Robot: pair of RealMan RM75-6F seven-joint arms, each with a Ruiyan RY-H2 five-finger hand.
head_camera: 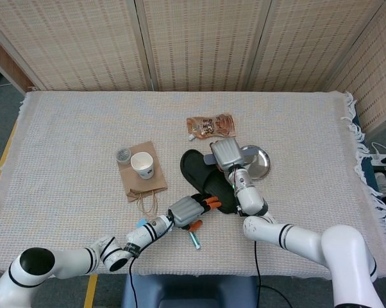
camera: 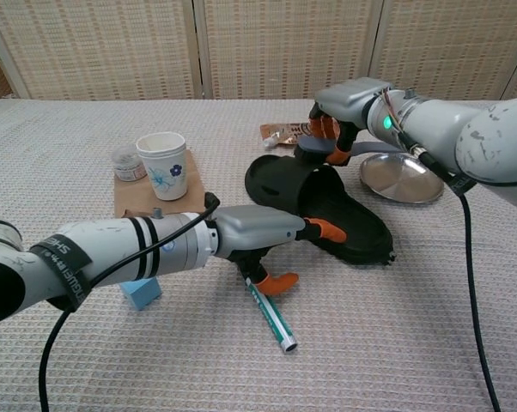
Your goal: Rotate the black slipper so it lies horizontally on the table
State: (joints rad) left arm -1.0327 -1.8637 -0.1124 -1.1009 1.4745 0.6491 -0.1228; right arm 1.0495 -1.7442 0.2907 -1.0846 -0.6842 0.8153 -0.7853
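The black slipper (head_camera: 207, 178) (camera: 349, 219) lies diagonally on the cloth, its far end at upper left and its near end at lower right. My left hand (head_camera: 186, 210) (camera: 252, 228) is low at the slipper's near side with nothing in it. Its orange fingertips (camera: 325, 228) reach the slipper's edge. My right hand (head_camera: 224, 153) (camera: 349, 101) hovers over the slipper's far half and grips a grey tool (camera: 313, 148), whose handle sticks out towards the plate. That tool sits just above the slipper's strap; whether it touches is unclear.
A steel plate (head_camera: 260, 162) (camera: 403, 178) lies right of the slipper and a snack packet (head_camera: 209, 125) behind it. A paper cup (head_camera: 142, 165) and small jar (head_camera: 123, 154) stand on a brown bag (head_camera: 143, 185). A teal pen (camera: 272, 318) and blue block (camera: 139, 290) lie under my left arm.
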